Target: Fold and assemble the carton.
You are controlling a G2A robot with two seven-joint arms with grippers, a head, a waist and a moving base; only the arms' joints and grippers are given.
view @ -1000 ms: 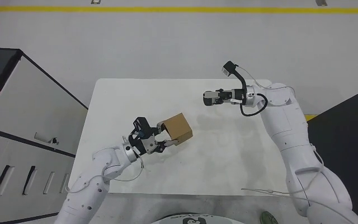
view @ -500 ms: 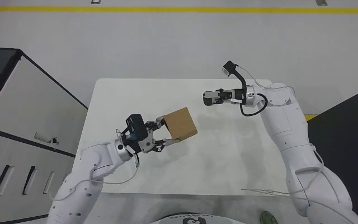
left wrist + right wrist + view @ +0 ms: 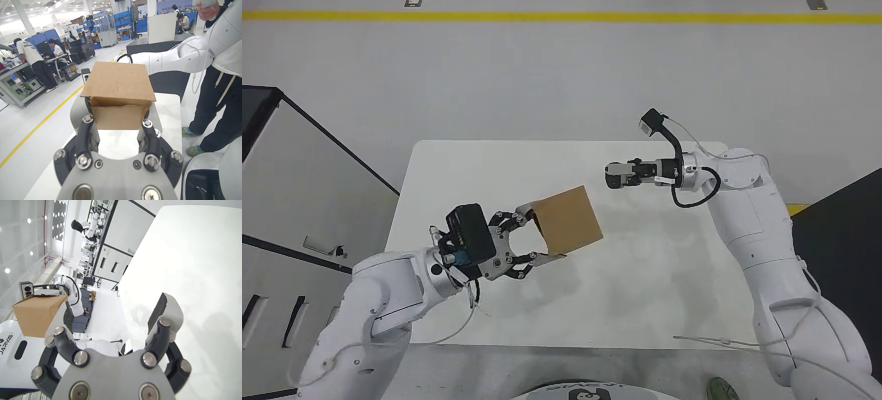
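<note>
A brown cardboard carton (image 3: 567, 220) hangs in the air above the white table (image 3: 672, 290), left of its middle. My left gripper (image 3: 542, 236) is shut on it, one finger on each side wall. In the left wrist view the carton (image 3: 117, 83) has its top panel flat, and a folded flap sits between the fingers (image 3: 86, 121). Over the table's far right part, my right gripper (image 3: 610, 177) stands open with nothing in it and points towards the carton. The right wrist view shows that gripper (image 3: 115, 306) spread wide, with the carton (image 3: 36, 317) beyond it.
A grey cabinet (image 3: 302, 200) stands against the table's left side. A person's legs (image 3: 213, 106) are beside the table's near edge near the right arm. The table surface between and in front of the arms is bare.
My left arm has lifted the carton higher and carried it a little to the right, towards the right gripper. The right arm has kept still.
</note>
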